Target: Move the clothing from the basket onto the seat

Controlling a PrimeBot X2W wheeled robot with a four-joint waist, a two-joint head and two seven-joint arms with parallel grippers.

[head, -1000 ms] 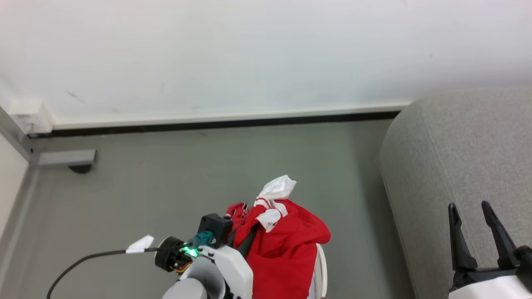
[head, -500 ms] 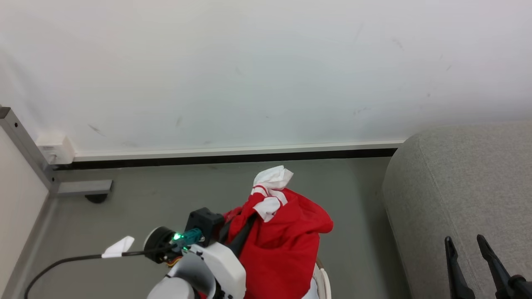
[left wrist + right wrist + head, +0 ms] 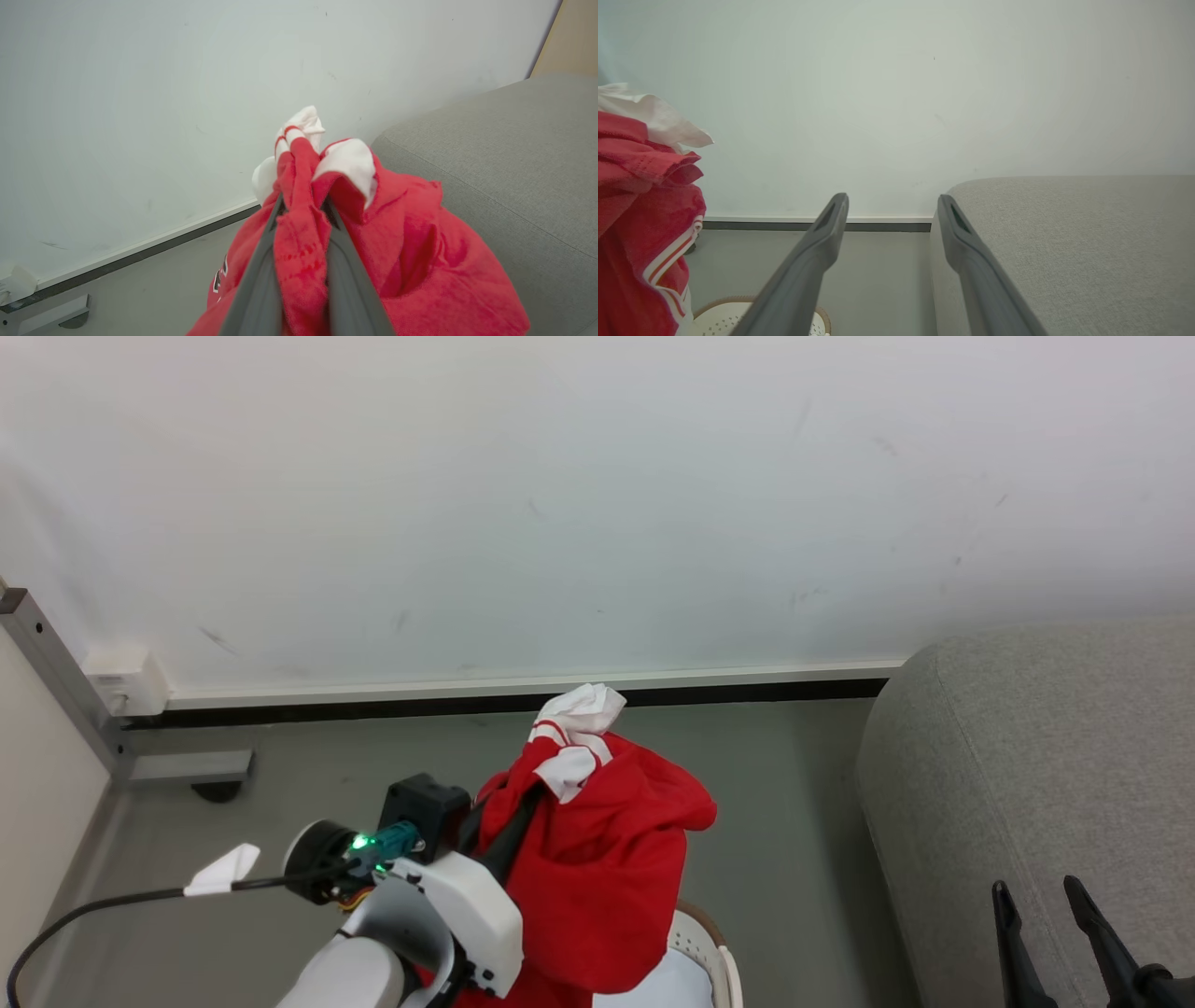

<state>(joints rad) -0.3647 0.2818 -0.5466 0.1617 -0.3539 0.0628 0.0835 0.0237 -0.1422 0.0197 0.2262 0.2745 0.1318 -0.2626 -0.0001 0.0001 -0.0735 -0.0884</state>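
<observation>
The red clothing with white trim hangs in a bunch from my left gripper, lifted above the cream basket, whose brown rim peeks out below it. In the left wrist view the gripper is shut on a fold of the clothing, and white panels stick out past the tips. The grey seat lies to the right, apart from the garment. My right gripper is open and holds nothing, over the seat's near edge. The right wrist view shows its gripper, the clothing, the basket and the seat.
A white wall with a dark baseboard runs behind everything. A grey metal frame foot stands at the left corner. My left arm's black cable trails over the grey floor to the left of the basket.
The head camera tilted up, so the scene slid down. My left gripper raised the clothing and drew it left, exposing more of the basket rim. The right gripper stays open.
</observation>
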